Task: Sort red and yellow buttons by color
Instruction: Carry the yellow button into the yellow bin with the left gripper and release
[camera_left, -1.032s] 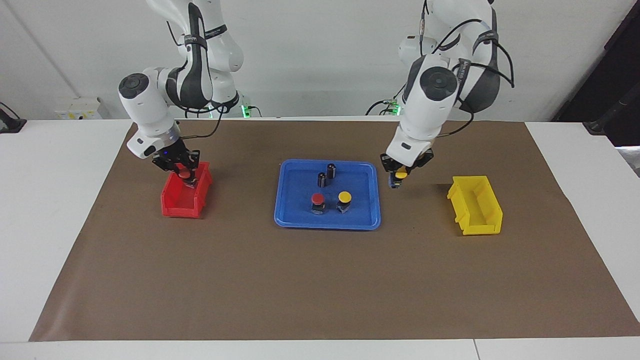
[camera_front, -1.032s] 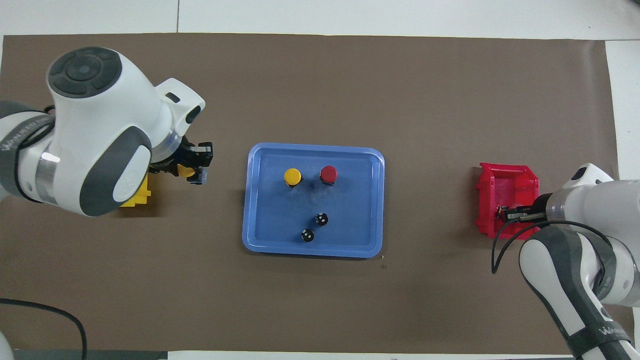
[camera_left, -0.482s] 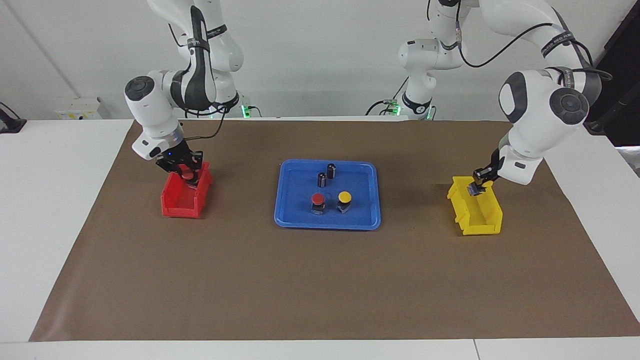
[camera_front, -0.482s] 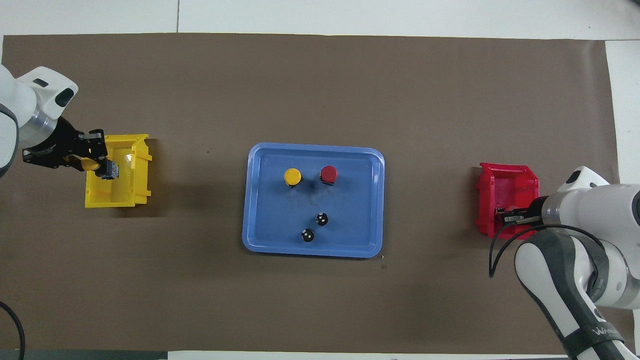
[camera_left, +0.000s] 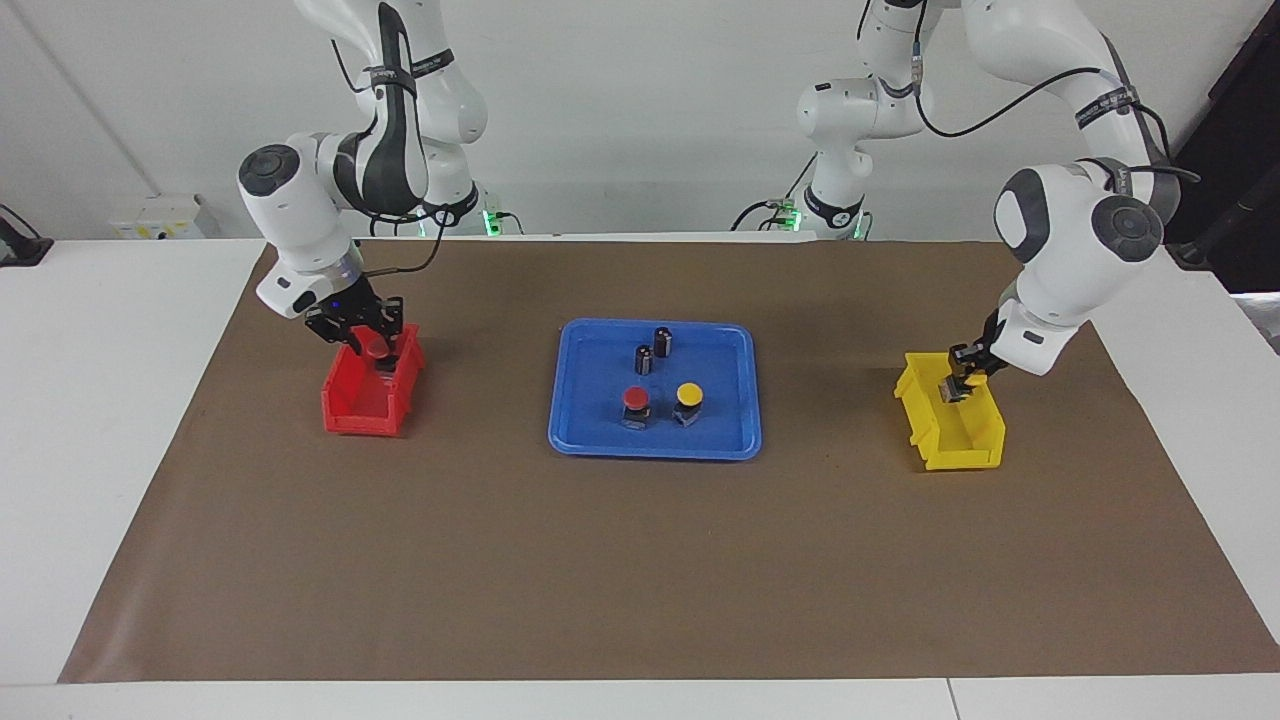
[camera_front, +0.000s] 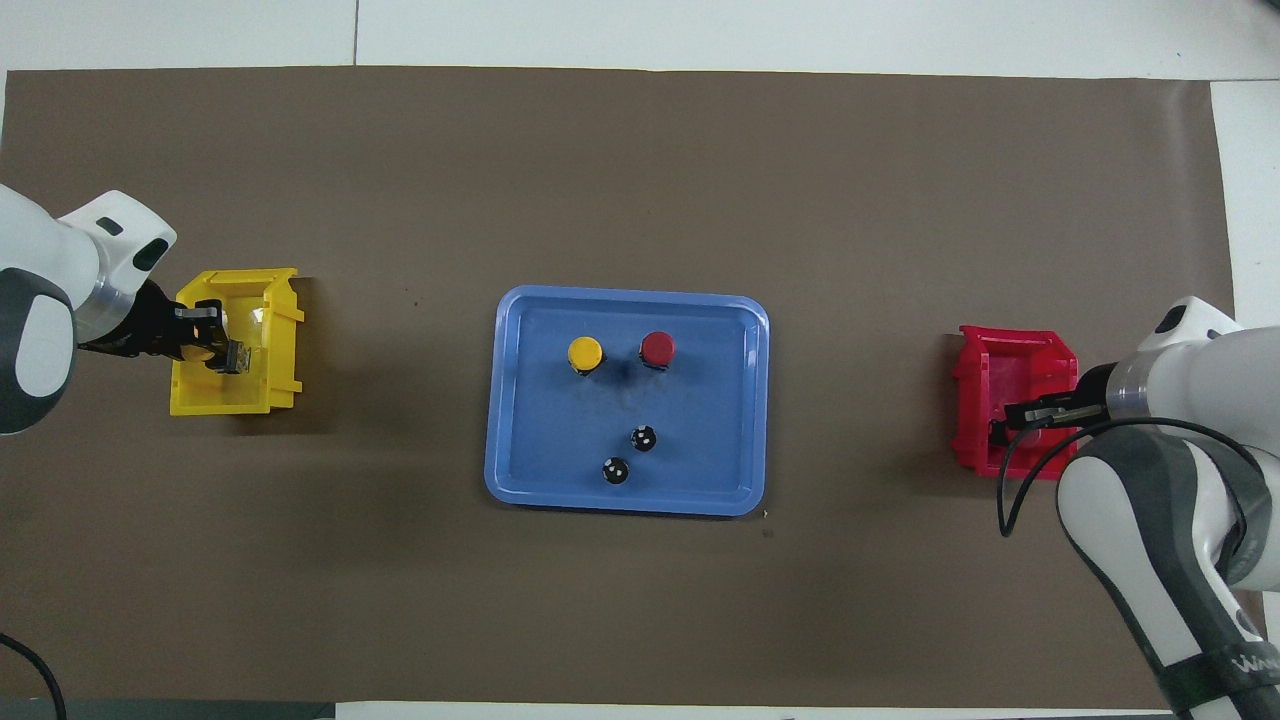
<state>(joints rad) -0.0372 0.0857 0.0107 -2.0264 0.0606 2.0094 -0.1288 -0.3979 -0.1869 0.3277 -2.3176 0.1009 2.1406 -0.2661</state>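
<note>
On the blue tray (camera_left: 580, 440) at the middle of the table you have one red button (camera_left: 635, 400) and one yellow button (camera_left: 689, 396) standing side by side, the red one toward the right arm's end. Two small dark cylinders (camera_left: 652, 349) stand on the same tray, nearer to the robots than the buttons.

Your left gripper (camera_left: 958, 384) is over the yellow bin (camera_left: 962, 450) at the left arm's end of the table, pinching a second yellow button (camera_front: 213, 338) whose grey base (camera_front: 236, 356) pokes out over the bin's inside.

Your right gripper (camera_left: 372, 345) is over the red bin (camera_left: 362, 412) at the right arm's end, at the bin's end nearer the robots. A second red button (camera_left: 374, 343) shows between its fingers; you cannot tell whether they grip it or have let go.
</note>
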